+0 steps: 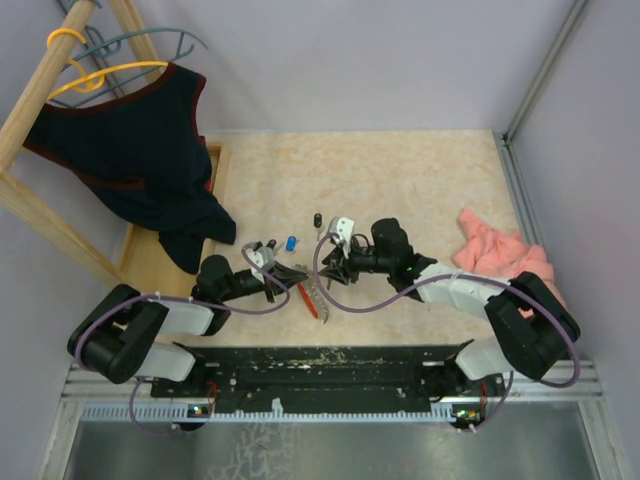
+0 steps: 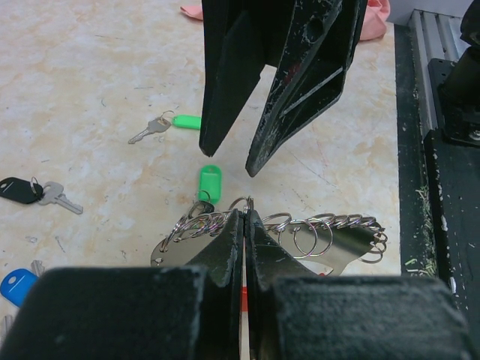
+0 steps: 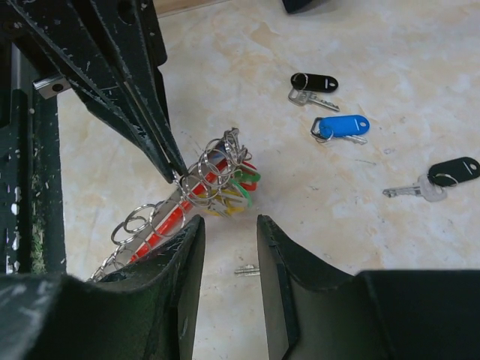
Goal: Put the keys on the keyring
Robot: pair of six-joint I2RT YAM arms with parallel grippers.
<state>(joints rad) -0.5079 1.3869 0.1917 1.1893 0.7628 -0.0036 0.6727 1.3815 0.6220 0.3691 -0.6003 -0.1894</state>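
Note:
The keyring is a red band beside a grey metal strip strung with several split rings, and it hangs tilted just above the table. My left gripper is shut on one of those rings. Green, yellow and red keys hang bunched at the keyring's far end. My right gripper is open, close beside that bunch, with nothing between its fingers. Loose on the table lie a blue key, two black keys, two green keys and a small bare key.
A pink cloth lies at the right side. A wooden rack with a dark garment and hangers stands at the back left. The black base rail runs along the near edge.

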